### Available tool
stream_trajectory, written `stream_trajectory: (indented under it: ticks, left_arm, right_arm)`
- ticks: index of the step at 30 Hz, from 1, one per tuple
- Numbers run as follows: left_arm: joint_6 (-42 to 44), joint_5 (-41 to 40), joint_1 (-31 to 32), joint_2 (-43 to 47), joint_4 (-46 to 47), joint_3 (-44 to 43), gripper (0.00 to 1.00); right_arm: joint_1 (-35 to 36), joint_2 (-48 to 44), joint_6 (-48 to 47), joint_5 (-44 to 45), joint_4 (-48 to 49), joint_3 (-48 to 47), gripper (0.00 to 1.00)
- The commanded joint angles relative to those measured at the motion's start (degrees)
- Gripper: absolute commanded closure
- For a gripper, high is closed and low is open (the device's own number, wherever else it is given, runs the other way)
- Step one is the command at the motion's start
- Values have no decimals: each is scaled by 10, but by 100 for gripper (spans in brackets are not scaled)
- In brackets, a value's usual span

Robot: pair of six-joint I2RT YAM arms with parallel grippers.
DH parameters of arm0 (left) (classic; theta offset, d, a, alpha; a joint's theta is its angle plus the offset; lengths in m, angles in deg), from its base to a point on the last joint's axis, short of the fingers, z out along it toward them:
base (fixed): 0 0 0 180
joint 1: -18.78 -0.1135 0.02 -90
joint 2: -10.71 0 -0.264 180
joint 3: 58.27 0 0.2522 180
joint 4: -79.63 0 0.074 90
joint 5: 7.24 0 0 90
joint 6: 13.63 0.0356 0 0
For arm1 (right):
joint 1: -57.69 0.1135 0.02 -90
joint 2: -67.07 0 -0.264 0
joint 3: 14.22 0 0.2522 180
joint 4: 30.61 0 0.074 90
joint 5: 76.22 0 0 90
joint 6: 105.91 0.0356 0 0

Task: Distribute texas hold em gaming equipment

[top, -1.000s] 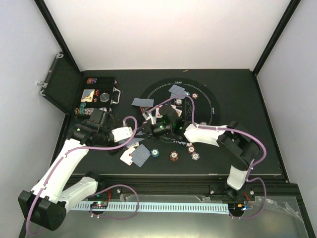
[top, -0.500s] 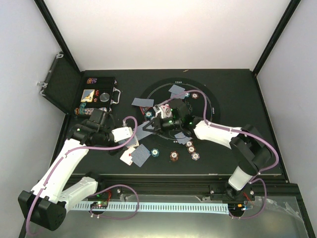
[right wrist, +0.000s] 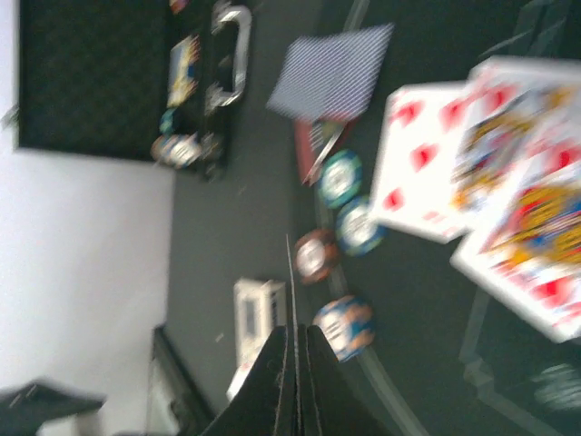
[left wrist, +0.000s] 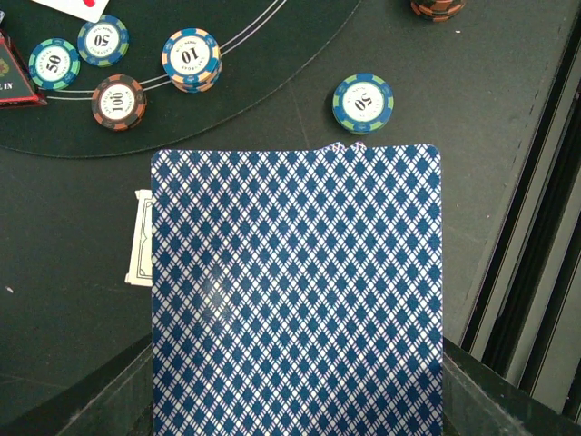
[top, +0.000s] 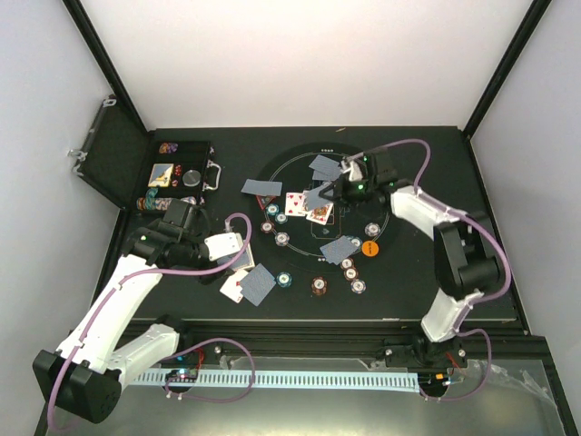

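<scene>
**Trainee:** Where is the card being dealt, and how is it held?

**Technician:** The card [top: 317, 193] hangs just above the mat [top: 292, 171], back up and roughly level with the surface. The right fingers [right wrist: 318, 381] are pressed together on one end of it. The right wrist view shows it edge-on between them. A flat, face-down hold lets it be laid without exposing its face.

**Trainee:** What lies around it?

**Technician:** The face-up cards [top: 297, 203] lie side by side at the mat's centre, just beside the held card. By position, they read as the shared board. The face-down cards lie at separate stations: one [top: 324, 166] toward the far rim, one [top: 261, 186] at the left rim, and one [top: 340, 247] beside the orange button [top: 370, 246]. The chips [top: 282, 239] sit in small groups close to these stations. Each group probably marks a seat.

**Trainee:** And the left arm?

**Technician:** The pack [left wrist: 295, 291] sits between the left fingers [left wrist: 517, 404], which are clamped against both of its long edges. A second card's edge shows behind the top one. The pack is held off the mat on the near-left, near two loose cards [top: 252, 286] and a single chip [top: 285, 280]. Held there, it likely serves as the supply within the right arm's reach. The open case [top: 118, 168] stands at the far left, well apart from the dealing area, with further pieces in it.
</scene>
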State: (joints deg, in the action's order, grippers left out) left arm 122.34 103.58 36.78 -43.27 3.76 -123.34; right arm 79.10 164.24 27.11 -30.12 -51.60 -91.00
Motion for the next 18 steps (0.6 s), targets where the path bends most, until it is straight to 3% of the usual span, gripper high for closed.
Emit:
stream_trajectory:
  ticks: [1, 8, 16, 18]
  left_arm:
    - [-4, 9, -2, 9, -7, -31, 98]
    - [-4, 5, -2, 15, -11, -31, 98]
    - [-4, 4, -2, 14, -14, -29, 98]
    - [-3, 3, -2, 15, -13, -29, 98]
  right_arm:
    - [-60, 96, -98, 60, -124, -70, 99]
    - [-83, 213, -146, 119, -208, -174, 99]
    - [-83, 261, -164, 178, -245, -228, 98]
    - [-84, 269, -174, 192, -260, -248, 94]
